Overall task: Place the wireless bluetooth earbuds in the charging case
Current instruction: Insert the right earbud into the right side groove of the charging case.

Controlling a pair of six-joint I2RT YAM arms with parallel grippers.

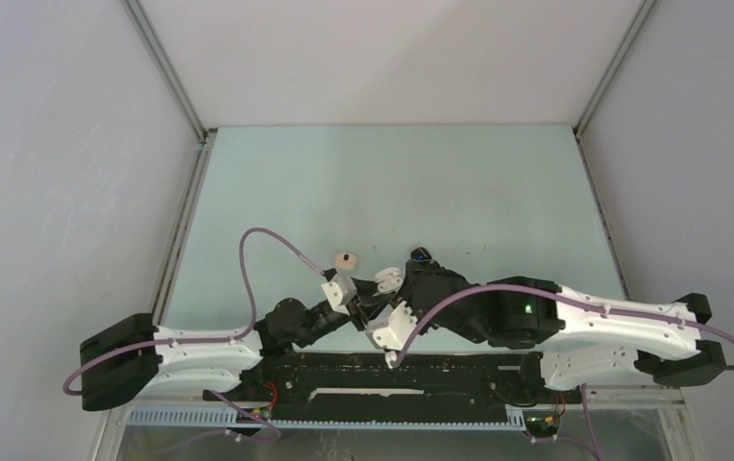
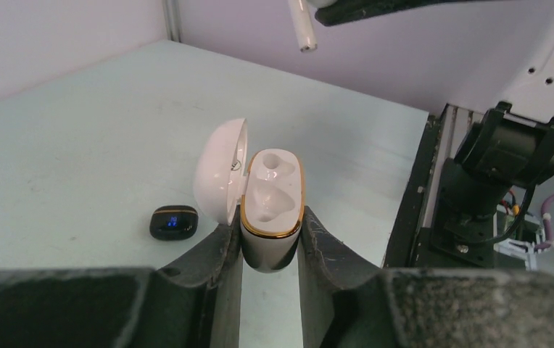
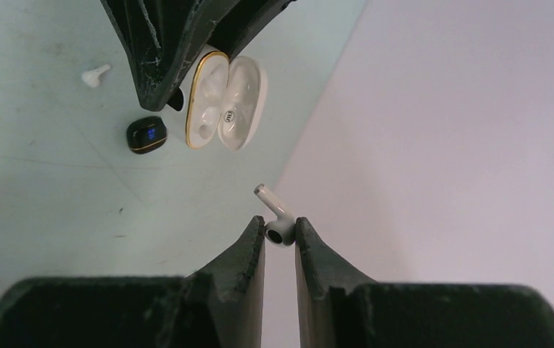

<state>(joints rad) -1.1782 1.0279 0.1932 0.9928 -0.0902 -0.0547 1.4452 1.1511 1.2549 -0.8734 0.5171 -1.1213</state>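
My left gripper [image 2: 270,233] is shut on a white charging case [image 2: 273,194] with a gold rim, held low on its body. The lid is swung open to the left and both sockets are empty. My right gripper [image 3: 280,230] is shut on the head of a white stemmed earbud [image 3: 275,217], its stem pointing out past the fingertips. That earbud [image 2: 302,27] hangs above and beyond the case in the left wrist view. From the right wrist the open case [image 3: 225,101] shows ahead, apart from the bud. Another white earbud [image 3: 94,75] lies loose on the table.
A small black case [image 2: 173,221] with a blue lit display sits on the table beyond and to the right of the white case, also visible as the black case [image 1: 422,255] in the top view. Both arms meet near the table's front edge. The black base rail [image 2: 412,210] runs to the right.
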